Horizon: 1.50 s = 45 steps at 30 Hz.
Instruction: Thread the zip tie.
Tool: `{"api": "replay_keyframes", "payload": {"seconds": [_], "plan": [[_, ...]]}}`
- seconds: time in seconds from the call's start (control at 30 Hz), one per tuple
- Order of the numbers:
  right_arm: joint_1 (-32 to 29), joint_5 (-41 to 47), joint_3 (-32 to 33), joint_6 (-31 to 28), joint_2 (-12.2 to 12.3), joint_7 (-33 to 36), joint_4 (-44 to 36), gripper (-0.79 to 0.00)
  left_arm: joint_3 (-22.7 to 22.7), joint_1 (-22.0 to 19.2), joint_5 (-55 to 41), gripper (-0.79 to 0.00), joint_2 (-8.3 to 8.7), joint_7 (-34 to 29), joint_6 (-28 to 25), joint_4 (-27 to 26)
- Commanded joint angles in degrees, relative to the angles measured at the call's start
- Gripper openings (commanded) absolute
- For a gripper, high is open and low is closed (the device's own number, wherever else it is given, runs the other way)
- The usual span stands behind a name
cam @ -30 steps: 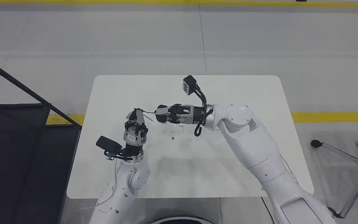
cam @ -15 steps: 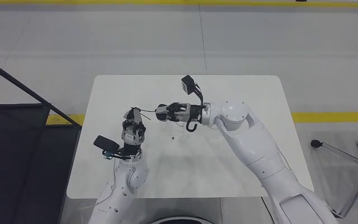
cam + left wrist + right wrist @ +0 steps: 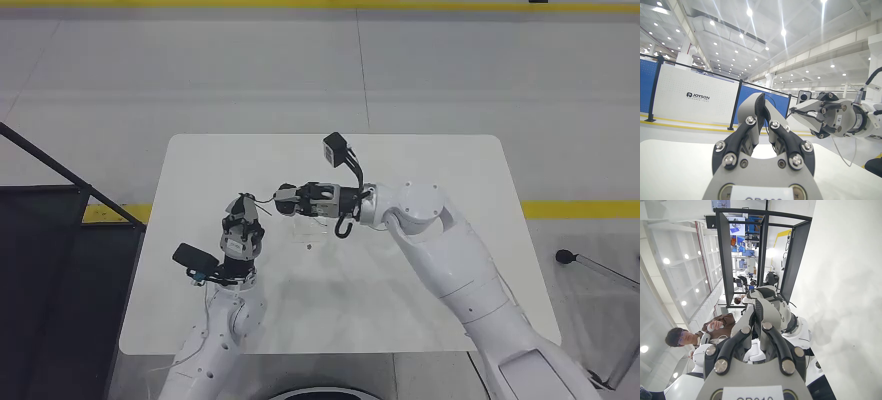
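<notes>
Change vs 1 s ago: right arm has shifted a little toward the left arm, and its wrist and elbow sit slightly further left in the top view. Left arm is almost where it was. Zip tie is still strung between the two grippers.

Counts: 1 thin black plastic zip tie, 2 grippers, 1 white smooth table with rounded corners, 1 tiny dark speck on the tabletop near the grippers.

Left gripper: pincer narrow, pinching the zip tie between its black ribbed pads. Finger shells are white hard plastic, links are black, and it points upward.

Right gripper: pincer also narrow, clamped on the other end of the zip tie. Same white shells and ribbed dark pads, lying level and aimed at the left gripper.

Zip tie is held in the air above the left half of the table. It is a slim strip that curves out of the left gripper's tips across to the right gripper's tips. The two grippers are near each other but not touching.
</notes>
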Motion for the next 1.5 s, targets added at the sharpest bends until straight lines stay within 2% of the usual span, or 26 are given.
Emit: {"api": "replay_keyframes", "payload": {"seconds": [0.0, 0.3, 0.73, 0.87, 1.2, 1.47], "plan": [[-0.4, 0.4, 0.4, -1.1, 0.0, -0.5, -0.3, -0.785, 0.1, -0.1, 0.4, -0.785, -0.03, 0.2, 0.2, 0.3], [-2.9, 3.8, 3.2, -6.0, 0.2, -1.2, -2.0, -0.785, 0.2, -0.1, 1.1, -0.785, -0.13, 0.7, 0.4, 0.7], [-3.6, 8.5, 3.8, -9.5, 0.1, 4.8, -1.7, -0.785, 0.2, 0.1, 1.4, -0.785, -0.19, 0.5, 0.2, 1.0], [-2.8, 7.5, 2.9, -8.1, -0.1, 5.5, -0.7, -0.785, 0.2, 0.1, 1.4, -0.785, -0.22, 0.4, 0.2, 1.0], [-1.3, 3.9, 0.8, -4.4, -0.7, 2.1, 0.6, -0.785, 0.0, 0.2, 1.0, -0.785, -0.3, 0.9, 0.1, 0.9], [-1.2, 2.6, 1.1, -3.6, -0.6, 1.3, 0.6, -0.785, -0.6, 0.0, -0.8, -0.785, -0.48, 2.1, 0.9, 0.8]]}}
